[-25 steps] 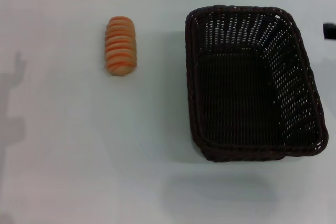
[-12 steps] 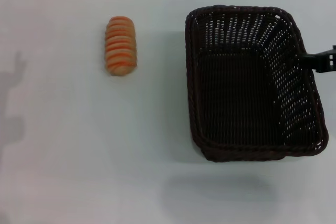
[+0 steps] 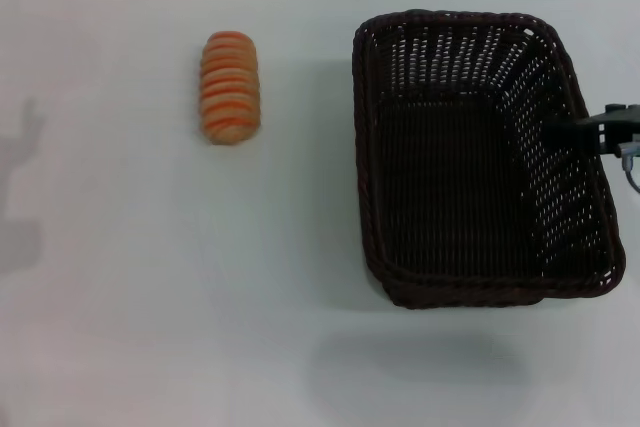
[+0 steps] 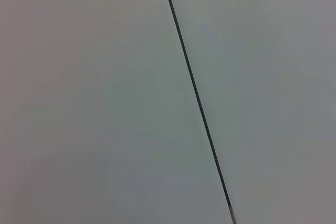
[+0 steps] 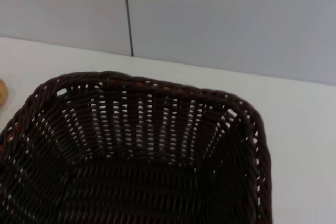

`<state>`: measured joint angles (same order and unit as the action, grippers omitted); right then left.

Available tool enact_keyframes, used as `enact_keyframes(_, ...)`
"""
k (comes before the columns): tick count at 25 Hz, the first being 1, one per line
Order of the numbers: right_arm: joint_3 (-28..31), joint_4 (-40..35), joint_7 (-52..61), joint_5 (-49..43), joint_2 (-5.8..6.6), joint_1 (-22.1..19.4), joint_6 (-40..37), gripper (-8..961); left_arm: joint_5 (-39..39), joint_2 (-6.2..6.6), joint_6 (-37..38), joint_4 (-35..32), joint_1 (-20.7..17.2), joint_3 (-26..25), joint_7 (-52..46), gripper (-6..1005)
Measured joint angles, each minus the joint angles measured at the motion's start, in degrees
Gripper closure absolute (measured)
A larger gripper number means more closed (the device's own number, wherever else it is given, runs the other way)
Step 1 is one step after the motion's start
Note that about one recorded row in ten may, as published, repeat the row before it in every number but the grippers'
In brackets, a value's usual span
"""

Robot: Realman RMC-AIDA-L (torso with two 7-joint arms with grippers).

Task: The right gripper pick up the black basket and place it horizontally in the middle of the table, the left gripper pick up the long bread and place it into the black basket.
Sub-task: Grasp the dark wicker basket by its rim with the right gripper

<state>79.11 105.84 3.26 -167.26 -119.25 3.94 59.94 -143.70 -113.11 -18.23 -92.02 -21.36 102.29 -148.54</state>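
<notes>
Advanced further over the black basket's (image 3: 480,157) rim, the right gripper (image 3: 572,130) (mostly cut off; grip state indiscernible).

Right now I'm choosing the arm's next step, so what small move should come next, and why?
Probably ease the right gripper down onto the black basket's right-hand rim and close there. It hangs over that side and nothing is gripped yet. The basket sits lengthwise at the right of the table, empty. The long bread lies far off to the left, and no left gripper is in view.
</notes>
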Motion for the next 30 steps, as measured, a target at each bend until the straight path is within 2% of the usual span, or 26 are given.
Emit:
enact_keyframes(7, 0.0, 0.7, 2.2, 0.0, 0.05, -1.5, 0.8, 352, 0.0, 0.48, 0.2, 0.0, -0.2, -0.6, 0.0, 171)
enact_keyframes(13, 0.1, 0.7, 2.8, 0.1, 0.06, -1.1, 2.4, 360, 0.0, 0.46, 0.3, 0.0, -0.3, -0.6, -0.1, 171)
enact_keyframes(30, -1.7, -3.4, 3.0, 0.5, 0.12, -0.4, 0.5, 384, 0.0, 0.78, 1.3, -0.6, -0.5, -1.1, -0.1, 172)
